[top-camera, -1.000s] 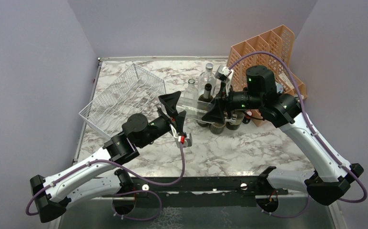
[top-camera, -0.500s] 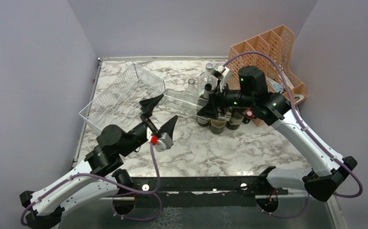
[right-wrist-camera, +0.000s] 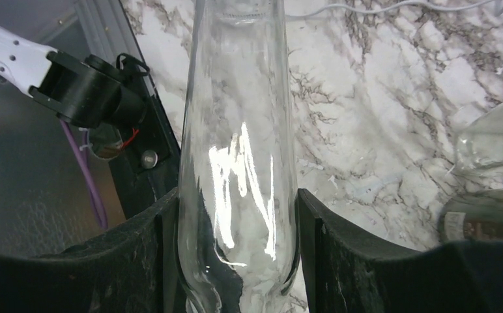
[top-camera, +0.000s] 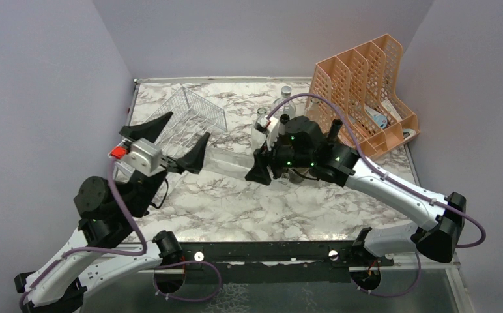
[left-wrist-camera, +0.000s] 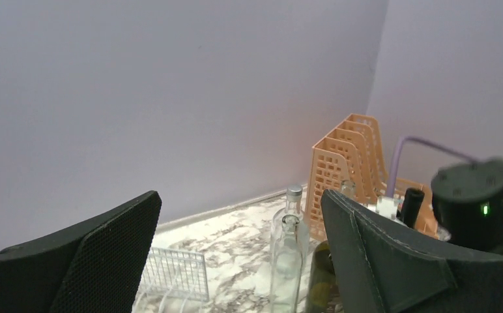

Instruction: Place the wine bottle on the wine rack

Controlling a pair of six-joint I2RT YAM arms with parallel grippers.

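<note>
The right gripper (top-camera: 260, 168) clamps the smooth, clear glass wine bottle (top-camera: 226, 160), turned sideways over the veined marble table (top-camera: 268, 208) beside the thin white-wire wine rack (top-camera: 193, 111). The left gripper (top-camera: 174, 139), black and mesh-textured, gapes wide.

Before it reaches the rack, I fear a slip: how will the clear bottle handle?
Probably slippery: the clear glass bottle is smooth in the right hand. Likely light, since it looks empty. Being glass, it could crack if knocked against the wine rack.
</note>
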